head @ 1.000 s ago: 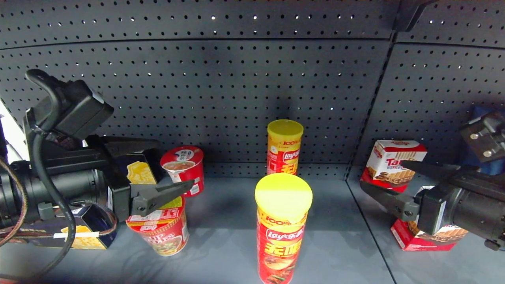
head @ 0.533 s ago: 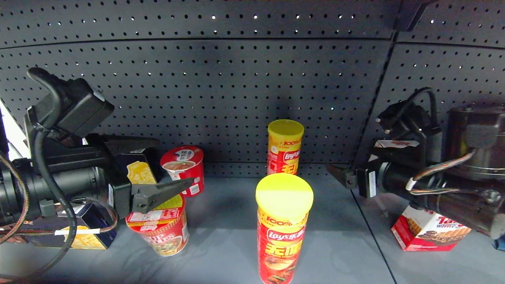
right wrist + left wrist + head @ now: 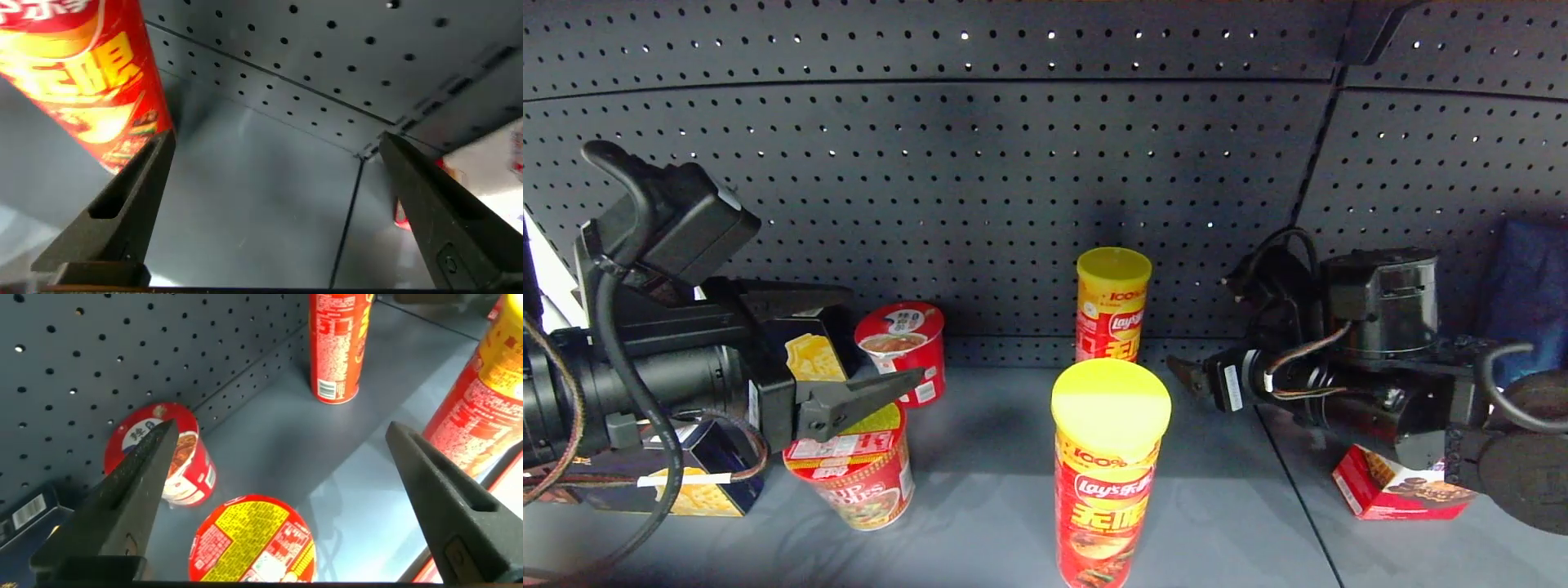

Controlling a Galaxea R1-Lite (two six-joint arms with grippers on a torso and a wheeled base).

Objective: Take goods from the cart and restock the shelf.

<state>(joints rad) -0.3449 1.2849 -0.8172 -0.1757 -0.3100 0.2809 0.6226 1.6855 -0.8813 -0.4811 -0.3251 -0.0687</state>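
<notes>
Over your shelf [image 3: 996, 457], the left hand [image 3: 878, 339] sits spread wide and empty, straddling the near noodle cup [image 3: 862, 478] from above. Your right hand [image 3: 276, 147] gapes wide too, holding nothing, low between the far chip can [image 3: 1112, 302] and the wafer box [image 3: 1388, 494] at near right.

wafer box [image 3: 1388, 494]: mostly behind right arm [image 3: 1372, 392] | near chip can [image 3: 1104, 498]: base cut off

Matt perforated dark metal back panel [image 3: 980, 188]; smooth grey shelf board [image 3: 988, 498]; glossy red chip tube [image 3: 1104, 510], yellow plastic lid [image 3: 1110, 402].
</notes>
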